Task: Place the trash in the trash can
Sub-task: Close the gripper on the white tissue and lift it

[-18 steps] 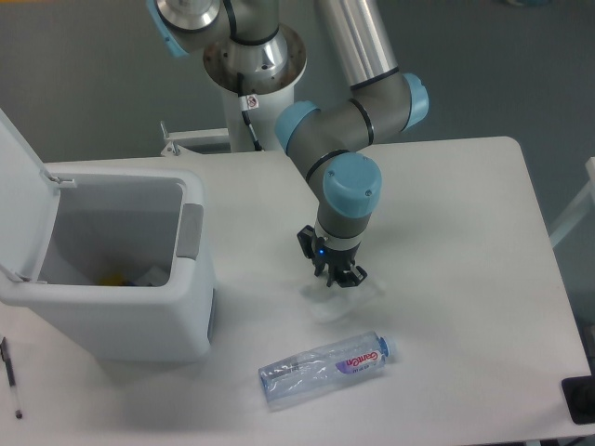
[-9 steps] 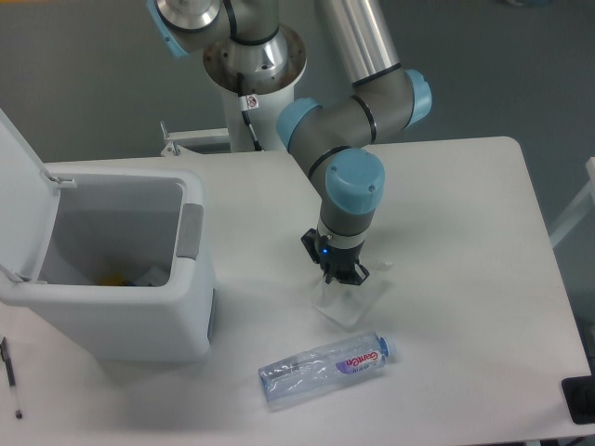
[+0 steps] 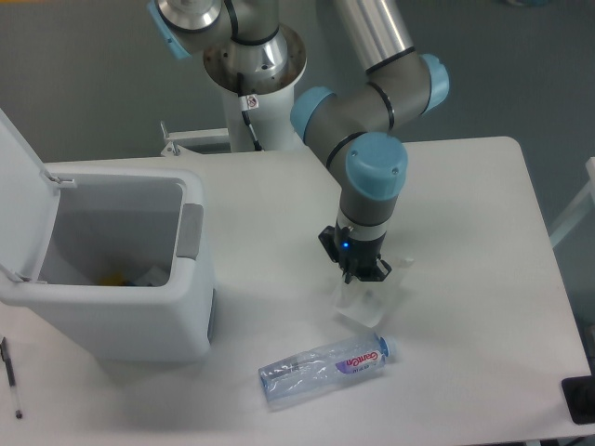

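A whitish, see-through plastic wrapper [image 3: 369, 303] hangs from my gripper [image 3: 361, 273], which is shut on its top edge just above the table, right of centre. Below it, a crushed clear bottle [image 3: 323, 364] with a blue cap and a purple-pink label lies on its side near the front edge. The white trash can [image 3: 197, 307] stands at the left with its lid [image 3: 17, 190] swung up and open. Some small items show at the bottom of the can. The gripper is well to the right of the can.
A thin black pen [image 3: 11, 377] lies at the front left corner beside the can. A dark object [image 3: 580, 399] sits at the table's front right edge. The arm's base [image 3: 253, 65] rises behind the table's back edge.
The gripper closed on the wrapper, lifted it off the table and carried it to the right. The bottle and the can have not moved.
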Controlling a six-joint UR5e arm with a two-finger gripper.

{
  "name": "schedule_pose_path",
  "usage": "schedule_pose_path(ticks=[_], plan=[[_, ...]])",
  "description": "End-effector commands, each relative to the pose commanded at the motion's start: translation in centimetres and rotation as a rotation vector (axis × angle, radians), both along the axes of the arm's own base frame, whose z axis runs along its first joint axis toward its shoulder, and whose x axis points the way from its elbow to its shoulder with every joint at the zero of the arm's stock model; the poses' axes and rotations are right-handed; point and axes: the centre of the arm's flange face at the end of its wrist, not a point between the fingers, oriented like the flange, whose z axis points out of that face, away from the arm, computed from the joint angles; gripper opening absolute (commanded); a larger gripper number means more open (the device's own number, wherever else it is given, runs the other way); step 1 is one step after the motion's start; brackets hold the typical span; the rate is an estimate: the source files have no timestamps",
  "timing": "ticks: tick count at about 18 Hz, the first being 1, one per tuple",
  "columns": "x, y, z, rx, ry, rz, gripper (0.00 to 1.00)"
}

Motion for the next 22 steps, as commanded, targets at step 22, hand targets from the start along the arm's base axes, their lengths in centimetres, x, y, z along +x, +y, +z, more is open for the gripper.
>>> schedule_pose_path(ticks=[22], plan=[[-2.0, 5.9, 16.9, 0.527, -0.255, 0.467, 0.00]])
